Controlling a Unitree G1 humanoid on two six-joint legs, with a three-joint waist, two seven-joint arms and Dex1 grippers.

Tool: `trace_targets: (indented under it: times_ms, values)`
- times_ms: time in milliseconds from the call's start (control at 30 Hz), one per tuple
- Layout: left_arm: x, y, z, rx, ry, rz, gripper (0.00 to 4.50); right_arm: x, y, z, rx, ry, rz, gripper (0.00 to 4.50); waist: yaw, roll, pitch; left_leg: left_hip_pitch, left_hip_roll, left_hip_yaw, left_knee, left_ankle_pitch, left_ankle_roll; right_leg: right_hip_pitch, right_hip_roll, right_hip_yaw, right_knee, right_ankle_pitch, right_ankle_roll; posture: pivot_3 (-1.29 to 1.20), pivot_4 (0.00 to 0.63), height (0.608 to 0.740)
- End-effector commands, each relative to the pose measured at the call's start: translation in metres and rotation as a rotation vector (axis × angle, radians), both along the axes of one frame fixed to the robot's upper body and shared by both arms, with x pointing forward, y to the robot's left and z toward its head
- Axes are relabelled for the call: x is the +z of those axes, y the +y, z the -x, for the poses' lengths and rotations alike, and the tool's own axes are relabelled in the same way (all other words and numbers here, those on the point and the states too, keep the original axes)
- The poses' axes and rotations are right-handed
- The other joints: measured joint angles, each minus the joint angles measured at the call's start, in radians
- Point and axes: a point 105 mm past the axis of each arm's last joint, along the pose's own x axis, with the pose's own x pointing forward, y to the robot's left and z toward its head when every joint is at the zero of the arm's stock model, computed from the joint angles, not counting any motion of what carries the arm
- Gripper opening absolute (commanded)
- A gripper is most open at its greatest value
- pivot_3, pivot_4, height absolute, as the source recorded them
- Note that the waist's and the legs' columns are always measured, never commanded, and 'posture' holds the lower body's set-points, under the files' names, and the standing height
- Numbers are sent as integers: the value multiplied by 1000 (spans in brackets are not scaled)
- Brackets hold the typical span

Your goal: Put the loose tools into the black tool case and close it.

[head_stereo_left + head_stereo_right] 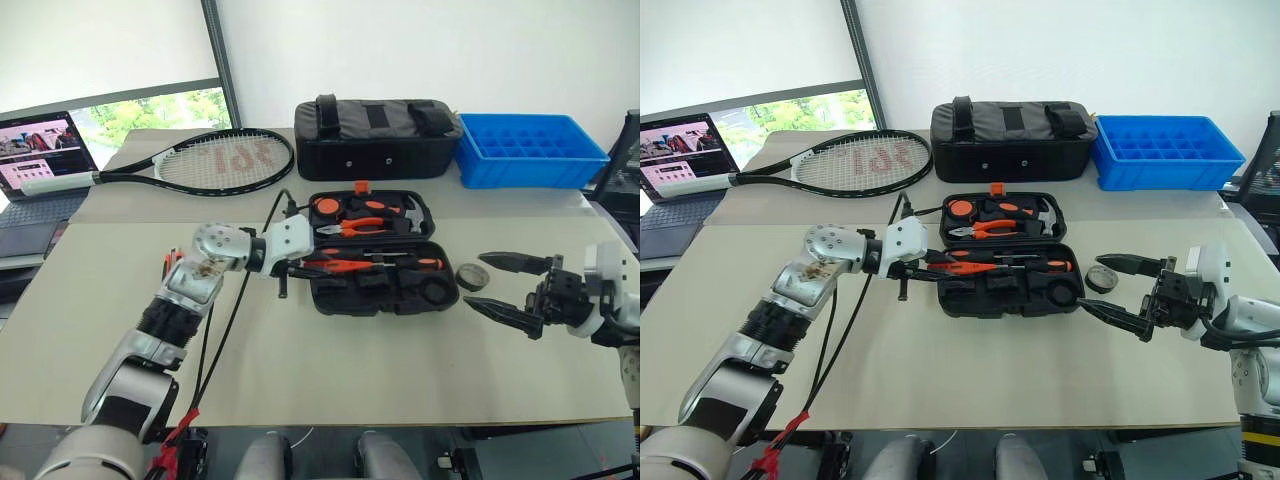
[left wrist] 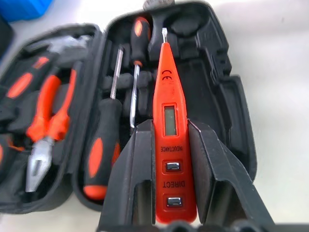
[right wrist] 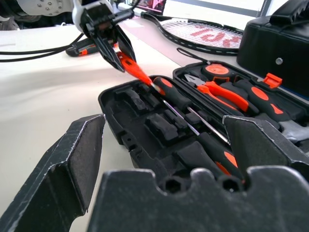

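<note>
Left end effector (image 2: pixel 176 159) clamped on an orange tester screwdriver (image 2: pixel 170 121), held over the left part of the near half of the open black tool case (image 1: pixel 382 288), blade tip pointing along the tray. Readable on the tester's body: "CE" mark near the blade, a small grey display window, then "INDUCTANCE" and "DIRECT" beside two metal buttons. Already lying in the near half: two black-and-orange screwdrivers (image 2: pixel 104 145), side by side, just beside the tester. In the far half: orange-handled pliers (image 1: pixel 360 227) and a hammer (image 1: pixel 412 212), seated in their slots; orange latch (image 1: pixel 361 186) at the far edge. Case itself near the middle of the desk (image 1: pixel 300 370), lid laid fully back. Small black tape roll (image 1: pixel 469 276) on the desk just right of the case. Right end effector (image 1: pixel 505 285) spread wide and empty, hovering to the right of the tape roll, fingers pointing left toward the case. Orange-and-black utility knife (image 3: pixel 84 47) on the desk left of the case, past the left arm. Farther back: tennis racket (image 1: pixel 215 158) with red lettering on the strings, not legible; black fabric bag (image 1: pixel 375 138); blue crate (image 1: pixel 530 148). Open laptop (image 1: pixel 40 160) at far left.
</note>
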Motion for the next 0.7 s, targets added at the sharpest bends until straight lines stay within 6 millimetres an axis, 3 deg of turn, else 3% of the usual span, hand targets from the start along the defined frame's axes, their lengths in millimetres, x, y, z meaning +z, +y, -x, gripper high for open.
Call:
trace_targets:
  times_ms: [33, 267, 700]
  values:
    - [14, -15, -9, 2, -38, -9, 506, 20, -1, 7, -12, -79, 10, 4500, 3, 0, 0, -2, 0, 0, 0, 0, 0, 0, 0, 0, 0, 0, 0, 0, 150, 707]
    - [3, -32, -16, 21, -23, -77, 506, 22, 0, 10, -28, -83, 12, 4500, 1, -1, 0, -2, 0, -1, 1, 0, 0, 0, 0, 0, 0, 0, 0, 0, 150, 707]
    - [-23, -39, -24, 106, -12, -202, 506, 21, 2, 14, -36, -70, 8, 4500, 7, 0, 0, -2, -1, -2, 3, 0, 0, 0, 0, 1, 1, 0, 0, 0, 150, 707]
